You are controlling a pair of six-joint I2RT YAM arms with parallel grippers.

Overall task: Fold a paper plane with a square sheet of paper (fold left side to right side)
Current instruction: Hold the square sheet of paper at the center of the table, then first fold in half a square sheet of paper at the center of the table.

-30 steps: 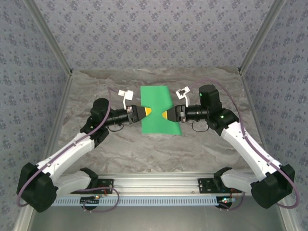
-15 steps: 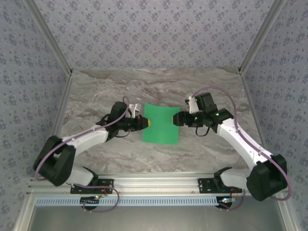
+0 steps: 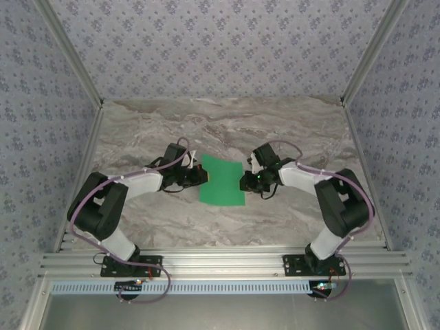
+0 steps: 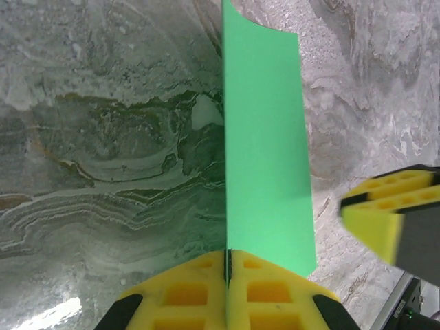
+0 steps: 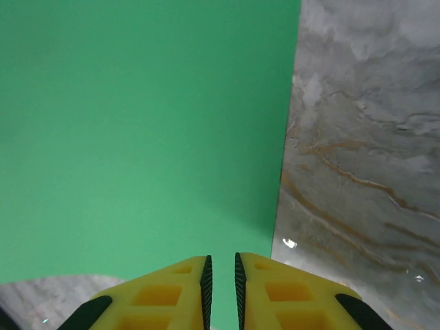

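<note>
The left hand is clenched on the left edge of the square sheet of paper, and its yellow fingers press flat together with the green edge pinched in the seam. The sheet sits in the middle of the marble tabletop, spanning the gap between the two hands. The right hand is at the sheet's right edge, its fingers almost together with green showing in the narrow slit.

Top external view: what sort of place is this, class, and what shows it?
Probably a robot lab work cell: two arms bolted to an aluminium rail, a marble-patterned table boxed in by patterned walls, and one green square sheet of paper between them.
</note>
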